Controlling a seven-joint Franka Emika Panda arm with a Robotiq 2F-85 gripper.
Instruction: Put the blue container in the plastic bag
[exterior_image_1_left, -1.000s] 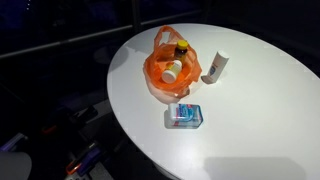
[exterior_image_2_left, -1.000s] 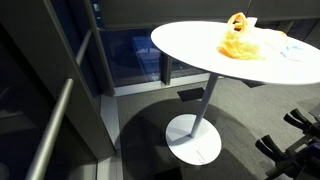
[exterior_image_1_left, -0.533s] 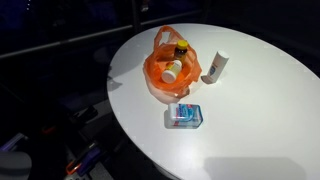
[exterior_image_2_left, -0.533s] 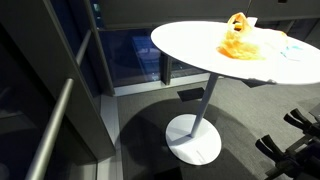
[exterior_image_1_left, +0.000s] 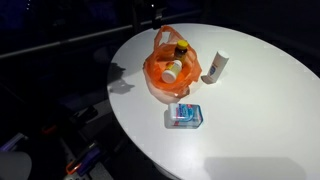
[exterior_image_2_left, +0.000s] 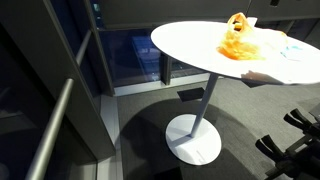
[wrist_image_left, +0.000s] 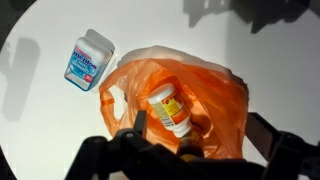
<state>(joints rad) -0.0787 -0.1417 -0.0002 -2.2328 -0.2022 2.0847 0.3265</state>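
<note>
The blue container (wrist_image_left: 88, 59), a small blue and white box, lies flat on the white round table (wrist_image_left: 40, 120), beside the orange plastic bag (wrist_image_left: 215, 95). It shows in an exterior view (exterior_image_1_left: 185, 115) in front of the bag (exterior_image_1_left: 158, 72). The bag lies open and holds a white bottle with an orange label (wrist_image_left: 168, 108) and a brown bottle with a yellow cap (exterior_image_1_left: 182, 46). My gripper (wrist_image_left: 198, 125) hangs above the bag, open and empty, with the blue container off to one side. The gripper is just seen at the top edge of an exterior view.
A white tube-shaped bottle (exterior_image_1_left: 216, 67) stands on the table next to the bag. The table stands on a single pedestal (exterior_image_2_left: 195, 125) near a glass railing. The bag shows far off in an exterior view (exterior_image_2_left: 237, 42). The surroundings are dark.
The objects have not moved. Dark shadows have appeared on the table's edge near the bag in both exterior views.
</note>
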